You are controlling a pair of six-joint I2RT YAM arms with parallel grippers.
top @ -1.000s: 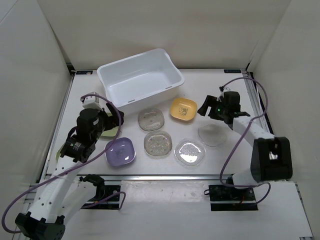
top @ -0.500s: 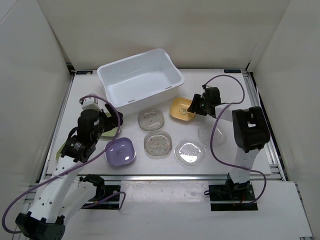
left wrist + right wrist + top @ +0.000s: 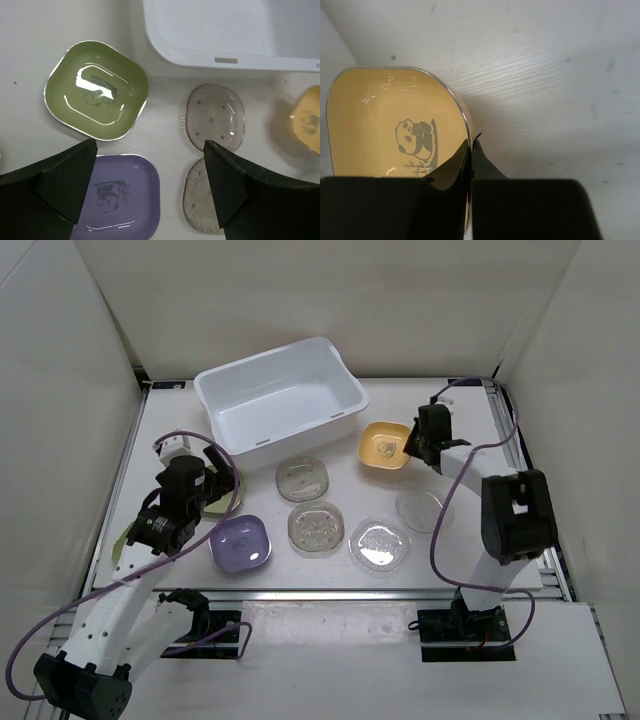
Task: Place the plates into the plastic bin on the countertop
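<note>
The white plastic bin (image 3: 280, 405) stands at the back of the countertop (image 3: 465, 540). My right gripper (image 3: 412, 445) is shut on the right rim of a yellow panda plate (image 3: 385, 445), to the right of the bin. In the right wrist view the fingers (image 3: 471, 145) pinch that rim, with the yellow plate (image 3: 385, 130) tilted. My left gripper (image 3: 150, 145) hangs open above a purple plate (image 3: 120, 200), holding nothing. A green plate (image 3: 97, 90) lies beyond the purple one, left of the bin (image 3: 225, 30).
Several clear plates lie in front of the bin: one (image 3: 302, 478) nearest it, one (image 3: 316, 526) mid-table, one (image 3: 379, 543) toward the front, and one (image 3: 424, 508) under the right arm. The purple plate (image 3: 240, 543) sits front left. White walls enclose the sides.
The right gripper reached the yellow plate, shut on its rim and carried it slightly back and right. The left arm barely shifted and stayed open.
</note>
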